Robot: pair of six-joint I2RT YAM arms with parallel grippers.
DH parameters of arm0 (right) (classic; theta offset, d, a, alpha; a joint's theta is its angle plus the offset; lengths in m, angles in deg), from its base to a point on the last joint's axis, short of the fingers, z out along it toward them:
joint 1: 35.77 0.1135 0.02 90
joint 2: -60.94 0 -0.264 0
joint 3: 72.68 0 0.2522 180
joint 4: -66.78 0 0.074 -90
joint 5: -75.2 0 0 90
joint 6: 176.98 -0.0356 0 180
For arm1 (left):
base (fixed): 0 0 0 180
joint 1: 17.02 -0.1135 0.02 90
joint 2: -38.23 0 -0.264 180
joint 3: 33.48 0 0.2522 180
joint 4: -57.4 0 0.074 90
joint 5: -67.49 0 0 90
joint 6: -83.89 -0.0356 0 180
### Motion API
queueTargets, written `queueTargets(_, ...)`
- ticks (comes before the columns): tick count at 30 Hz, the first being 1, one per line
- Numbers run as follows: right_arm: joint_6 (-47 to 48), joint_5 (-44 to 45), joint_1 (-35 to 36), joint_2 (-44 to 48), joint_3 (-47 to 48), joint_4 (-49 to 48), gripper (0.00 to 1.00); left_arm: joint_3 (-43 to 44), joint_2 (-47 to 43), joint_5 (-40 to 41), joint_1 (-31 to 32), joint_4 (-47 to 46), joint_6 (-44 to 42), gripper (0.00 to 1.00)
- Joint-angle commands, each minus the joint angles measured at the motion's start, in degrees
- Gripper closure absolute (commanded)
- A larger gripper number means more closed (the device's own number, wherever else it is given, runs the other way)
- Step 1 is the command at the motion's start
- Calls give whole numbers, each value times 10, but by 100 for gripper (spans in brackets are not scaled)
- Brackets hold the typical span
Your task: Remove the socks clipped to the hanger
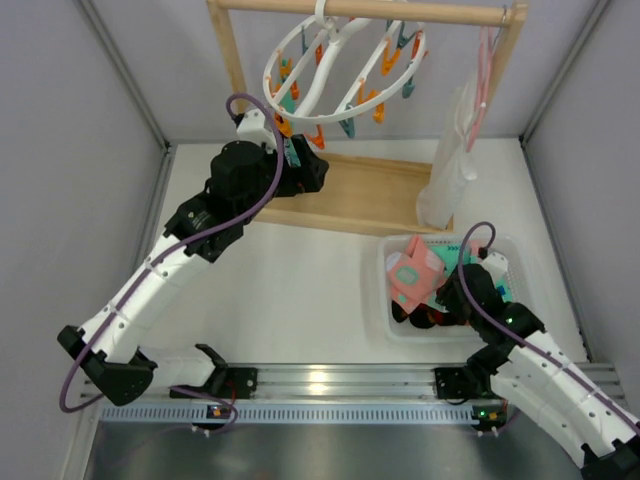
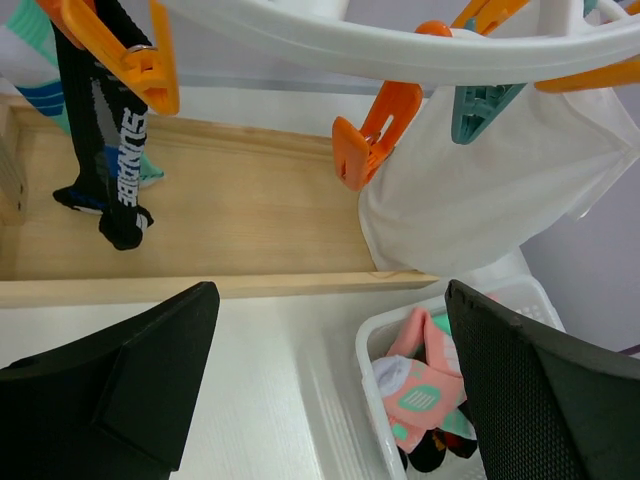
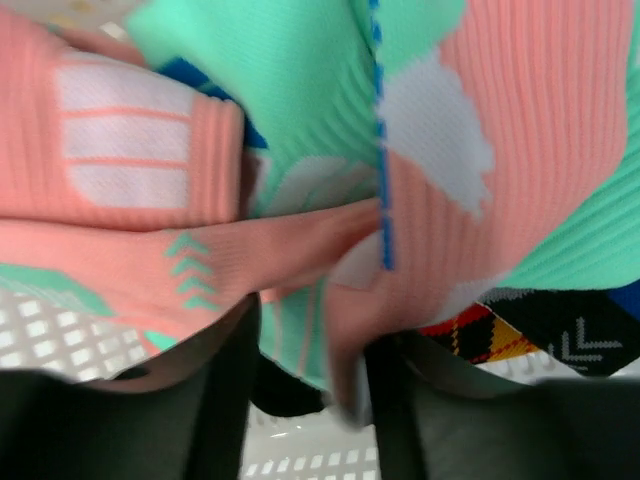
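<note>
While the right gripper (image 3: 305, 370) was letting go of a limp pink-and-mint sock (image 3: 150, 250) over the basket (image 1: 384, 290) at lower right, the left gripper (image 2: 330, 300) gaped near the hanger's (image 2: 400, 45) black sock (image 2: 105, 150), soft and probably best grasped mid-leg.

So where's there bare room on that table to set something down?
Bare white table lies between the left arm and the basket, in front of the wooden rack base, whose middle is bare too. Crowded: the basket, piled with socks with the right arm over it, and under the hanger.
</note>
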Motion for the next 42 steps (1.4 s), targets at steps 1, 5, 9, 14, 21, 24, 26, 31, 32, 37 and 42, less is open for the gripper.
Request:
queueTargets(1, -1, -9, -8, 25, 47, 19, 52, -11, -40, 13, 0, -15, -22, 2)
queueTargets(5, -2, -17, -7, 28, 79, 46, 35, -21, -55, 11, 0, -14, -36, 2)
queueTargets(9, 5, -3, -7, 73, 131, 91, 22, -28, -67, 21, 0, 6, -49, 1)
queueTargets(14, 43, -33, -7, 161, 195, 94, 0, -32, -87, 91, 0, 82, -57, 2)
queueTargets(21, 72, -242, -7, 178, 145, -188, 1, -42, -145, 200, 0, 185, -63, 1)
queueTargets(24, 70, -377, -4, 49, 154, -325, 1, -38, -169, 239, 0, 229, -70, 1)
queueTargets(26, 92, -346, 16, -30, 161, -395, 1, -41, -186, 248, 0, 245, -75, 2)
queueTargets(31, 244, -166, 168, -173, 217, -507, 1, -85, -228, 248, 0, 260, -101, 2)
queueTargets(32, 258, -157, 175, -242, 236, -517, 0, -95, -243, 248, 0, 258, -102, 1)
queueTargets(37, 210, -135, 167, -423, 348, -580, 1, -154, -263, 291, 0, 252, -85, 2)
queueTargets(42, 215, -255, 139, -592, 427, -699, 3, -230, -268, 326, 0, 217, -54, 2)
